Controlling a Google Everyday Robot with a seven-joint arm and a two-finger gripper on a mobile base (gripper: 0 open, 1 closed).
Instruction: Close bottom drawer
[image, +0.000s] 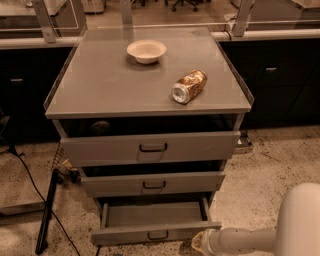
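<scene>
Located bottom drawer (131, 233) at foot of grey cabinet (115, 85): lowest of three, pulled out furthest, no contents seen inside.

Judged as sheet metal: stiff, light while unloaded, likely to run back on its slides with little resistance. Smooth front, so some risk of sliding along it under a skewed push. Judged grasp unnecessary for closing. Best contact taken to be flat front panel close to small dark loop handle (158, 234) at centre, pushing straight back toward cabinet. Expected sideways racking or jamming from a push at right corner alone.

Noted middle drawer (115, 185) and top drawer (100, 149) above, each standing out less, with dark gaps over them. Not part of this job.

Found gripper (202, 243) low at bottom edge of view, just beside right front corner of bottom drawer; touching or barely apart, cannot tell which. Cannot tell whether released or clenched; saw nothing held. Traced cream forearm (245, 240) running roughly level from right, close above speckled floor (270, 165), into rounded white body (300, 220).

Recorded on cabinet top, well apart from the work: pale bowl (146, 51) upright toward back, can (189, 86) lying on its side toward right.
</scene>
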